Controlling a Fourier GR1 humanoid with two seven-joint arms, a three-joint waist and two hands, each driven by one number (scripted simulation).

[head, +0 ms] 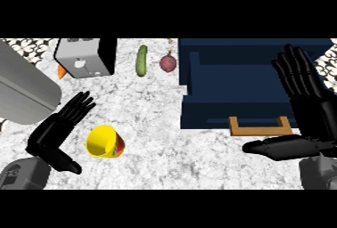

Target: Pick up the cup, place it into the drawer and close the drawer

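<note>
Near the front edge of the marble surface point(197, 156), the left hand point(58, 129) lies open with straight fingers just beside the yellow cup point(103, 141), which stands upright. The right hand point(304, 95) is open too, beside the open dark blue drawer point(230, 75) with its wooden handle point(260, 125). Farther back lie a cucumber point(141, 60) and a toaster point(84, 57)

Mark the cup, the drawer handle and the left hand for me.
yellow cup point(100, 139), head view, on its yellow outer wall.
drawer handle point(260, 130), head view, on the wooden front bar.
left hand point(58, 129), head view, on the palm beside the cup.
</note>
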